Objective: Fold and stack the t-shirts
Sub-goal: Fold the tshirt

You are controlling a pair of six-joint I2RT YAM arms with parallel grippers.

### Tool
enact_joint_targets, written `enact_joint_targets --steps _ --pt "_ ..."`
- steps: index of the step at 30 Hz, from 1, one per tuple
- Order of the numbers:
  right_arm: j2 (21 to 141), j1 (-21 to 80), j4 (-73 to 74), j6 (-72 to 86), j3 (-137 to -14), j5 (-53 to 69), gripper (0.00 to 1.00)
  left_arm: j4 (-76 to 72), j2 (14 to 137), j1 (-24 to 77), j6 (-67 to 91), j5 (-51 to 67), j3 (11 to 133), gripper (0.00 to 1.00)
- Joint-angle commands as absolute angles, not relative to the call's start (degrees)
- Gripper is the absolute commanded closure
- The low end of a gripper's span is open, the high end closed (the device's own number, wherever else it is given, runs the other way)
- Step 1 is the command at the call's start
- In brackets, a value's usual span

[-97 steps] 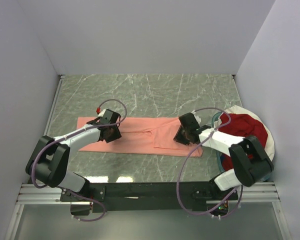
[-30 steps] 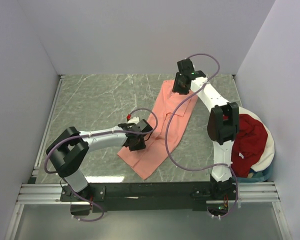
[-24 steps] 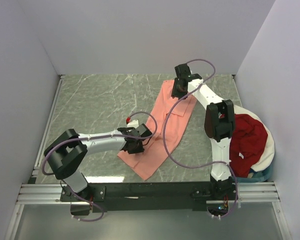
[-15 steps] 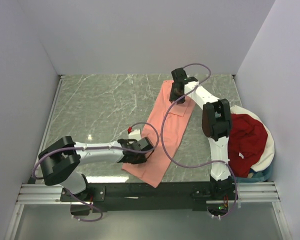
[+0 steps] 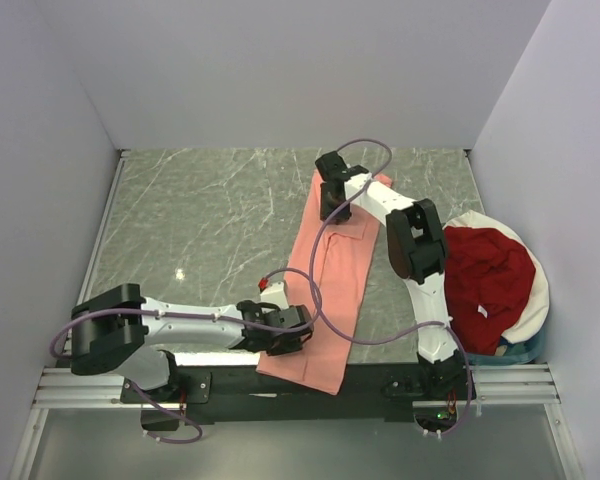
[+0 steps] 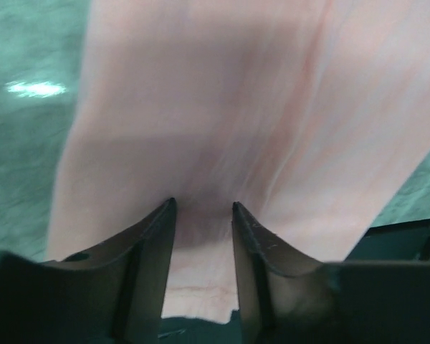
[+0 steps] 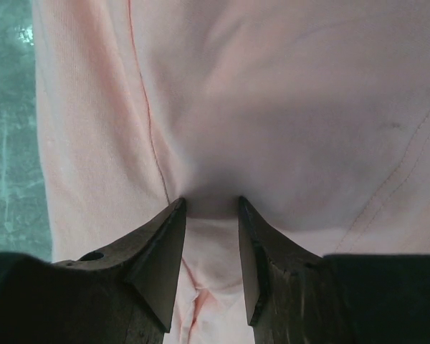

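shirt: pink t-shirt (image 5: 332,270) lies as a long strip across the table (image 5: 200,220) | left gripper (image 5: 285,335): rests open on its near end | right gripper (image 5: 332,197): rests open on its far part | tip: move both ends together, pull gently, lay it flat

- Salmon-pink t-shirt (image 5: 345,265): plain soft cloth, folded into a long narrow strip. It lies on the green marble table (image 5: 200,220), slanting from the far middle toward the near edge, and its near end reaches that edge. Faint seams run lengthwise, and the cloth puckers at both ends.
- Dark red t-shirt (image 5: 490,275): unfolded, crumpled in a heap inside the white-rimmed round basket (image 5: 543,295) at the table's right side, apart from the pink one.
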State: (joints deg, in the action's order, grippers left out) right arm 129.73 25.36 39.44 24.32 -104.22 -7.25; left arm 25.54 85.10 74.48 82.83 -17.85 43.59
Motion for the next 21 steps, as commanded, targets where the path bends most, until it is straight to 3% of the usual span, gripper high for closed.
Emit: enact_joint_targets --steps 1,7,13,21 --pt "133.9 27.5 41.4 22.1 -108.5 -5.8 0.58 34.8 82.6 74.9 83.8 -17.5 43.6 0.55" --pt "139.8 31.9 46.1 17.3 -120.0 -3.5 0.58 35.1 76.0 68.3 79.5 -19.2 46.1 0.50" --pt "144.1 33.4 47.7 13.5 -128.6 -1.3 0.58 29.4 73.1 53.0 71.2 -15.0 46.4 0.50" --pt "146.1 32.2 41.9 11.3 -135.2 -0.7 0.55 20.4 87.3 38.2 60.7 -8.4 54.0 0.53"
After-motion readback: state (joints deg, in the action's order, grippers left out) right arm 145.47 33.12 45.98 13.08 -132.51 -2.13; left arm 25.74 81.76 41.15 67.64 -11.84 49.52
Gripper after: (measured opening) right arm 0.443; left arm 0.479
